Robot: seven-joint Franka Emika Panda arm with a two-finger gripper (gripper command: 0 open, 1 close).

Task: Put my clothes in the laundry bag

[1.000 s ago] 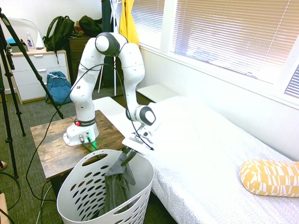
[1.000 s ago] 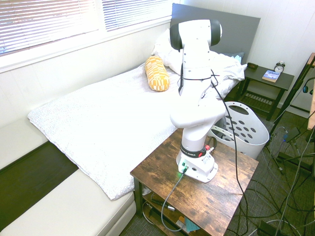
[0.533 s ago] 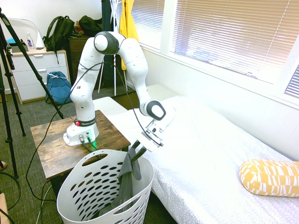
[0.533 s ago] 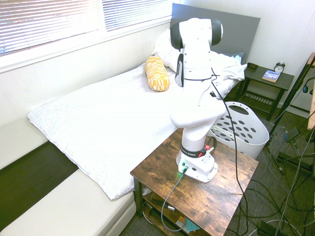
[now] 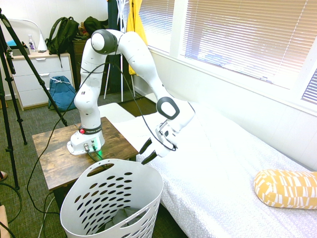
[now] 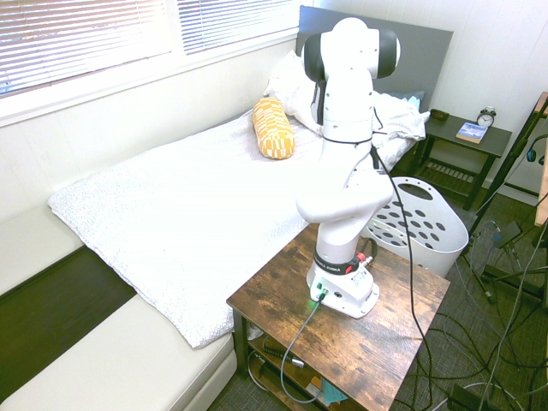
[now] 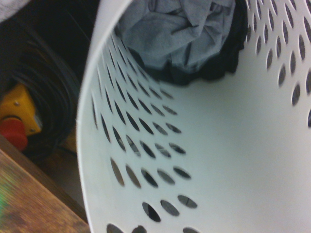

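okay, i have the tool (image 5: 149, 151) wide open, its two dark fingers spread and holding nothing, just above the rim of the laundry basket (image 5: 111, 198). the basket is smooth white plastic, its wall curved and pierced with rows of oval holes, with longer cut-out handles near the rim. it stands upright on the floor beside the wooden surface (image 5: 54, 153) and the bed (image 5: 213, 158), mouth facing up, its long axis vertical. inside, low down, lies the clothing (image 7: 180, 34): soft grey cloth, matte and crumpled into a rounded heap of folds, with black fabric (image 7: 194, 76) showing along its edge. the surface has streaky brown grain and straight edges. on the pale, finely patterned bed lies a rounded yellow-and-white bolster (image 5: 287, 189).
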